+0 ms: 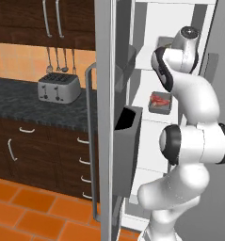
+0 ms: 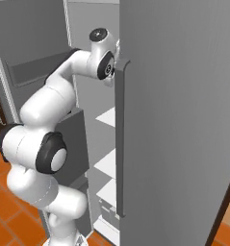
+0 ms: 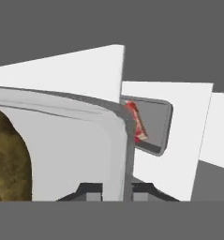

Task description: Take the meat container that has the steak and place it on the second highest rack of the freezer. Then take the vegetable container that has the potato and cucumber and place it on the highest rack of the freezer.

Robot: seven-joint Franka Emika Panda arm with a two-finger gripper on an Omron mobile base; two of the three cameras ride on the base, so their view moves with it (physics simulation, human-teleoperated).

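In the hand view my gripper (image 3: 117,191) is shut on the grey rim of the vegetable container (image 3: 125,140), one fingertip on each side of its wall. The tan potato (image 3: 5,159) lies inside at the left; the cucumber is out of view. Under the tray spreads the highest rack (image 3: 66,70). Beyond it, lower, the meat container (image 3: 155,124) with the red steak (image 3: 137,123) rests on the second highest rack (image 3: 188,122). From the left base, the meat container (image 1: 160,102) sits on its shelf inside the open freezer (image 1: 180,14), and my arm reaches in above it over the highest rack (image 1: 144,61).
The freezer's open grey door (image 1: 104,117), with a bar handle (image 1: 90,141) and a dark bin (image 1: 128,150), stands left of my arm. A closed grey door (image 2: 184,120) with a handle (image 2: 120,139) flanks the right. A toaster (image 1: 59,88) sits on the dark counter (image 1: 20,106).
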